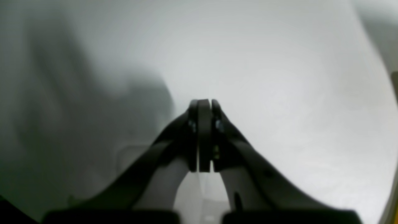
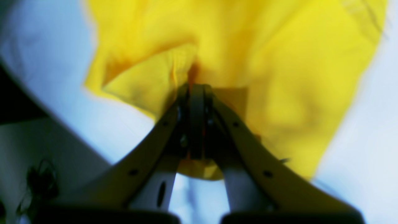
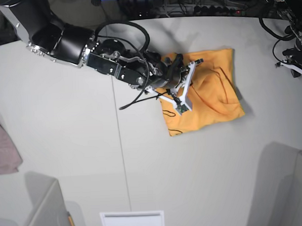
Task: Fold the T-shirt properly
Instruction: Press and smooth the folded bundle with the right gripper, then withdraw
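The T-shirt [image 3: 211, 97] lies right of the table's middle as a rumpled, roughly square yellow-orange bundle, with thin black curved marks along its left edge. My right gripper [image 3: 184, 86] sits over its left part. In the right wrist view that gripper [image 2: 196, 87] is shut, with a fold of the T-shirt [image 2: 279, 77] pinched at its tips. My left gripper [image 1: 203, 102] is shut on nothing above the bare white table [image 1: 279, 77]. In the base view the left arm [image 3: 296, 55] stands at the far right edge, apart from the shirt.
A small mauve-pink cloth [image 3: 3, 151] lies at the table's left edge. Grey partitions stand at the front left [image 3: 45, 214] and front right [image 3: 297, 196]. A white slotted plate [image 3: 132, 220] sits near the front edge. Cables run along the back.
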`<state>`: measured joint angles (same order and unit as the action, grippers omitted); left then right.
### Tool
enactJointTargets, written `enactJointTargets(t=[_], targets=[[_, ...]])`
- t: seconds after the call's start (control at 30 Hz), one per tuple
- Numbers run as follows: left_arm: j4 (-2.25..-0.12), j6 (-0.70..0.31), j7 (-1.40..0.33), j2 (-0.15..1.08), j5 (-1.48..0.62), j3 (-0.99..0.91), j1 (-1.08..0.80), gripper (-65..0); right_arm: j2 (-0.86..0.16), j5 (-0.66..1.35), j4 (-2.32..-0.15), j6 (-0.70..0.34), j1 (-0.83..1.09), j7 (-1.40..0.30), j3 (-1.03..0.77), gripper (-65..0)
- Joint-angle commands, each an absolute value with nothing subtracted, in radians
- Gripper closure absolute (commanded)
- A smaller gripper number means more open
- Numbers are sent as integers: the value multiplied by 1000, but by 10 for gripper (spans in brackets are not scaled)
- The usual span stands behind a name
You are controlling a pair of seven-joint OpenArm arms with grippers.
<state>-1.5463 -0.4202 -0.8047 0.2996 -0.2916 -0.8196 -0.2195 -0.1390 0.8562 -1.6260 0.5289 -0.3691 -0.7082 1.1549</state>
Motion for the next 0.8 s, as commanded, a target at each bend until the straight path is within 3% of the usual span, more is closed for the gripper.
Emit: enactJointTargets(t=[0.0,0.33,0.57,0.77], targets=[[-1561,-421,-788,320,-297,-829,-216,0,-130,849,-1667,522,-390,-688,1150,0],[-1560,-421,-788,338,-297,-823,-216,0,-101,849,-1735,521,-394,-788,1369,0],[-1543,-421,-788,355,-297,-823,-200,0,-104,846,-1788,532,-437,-785,1336,0],[-1497,-421,-788,363,-297,-822,-194,0,-73,691,-1679,582,-401,-785,1233,0]])
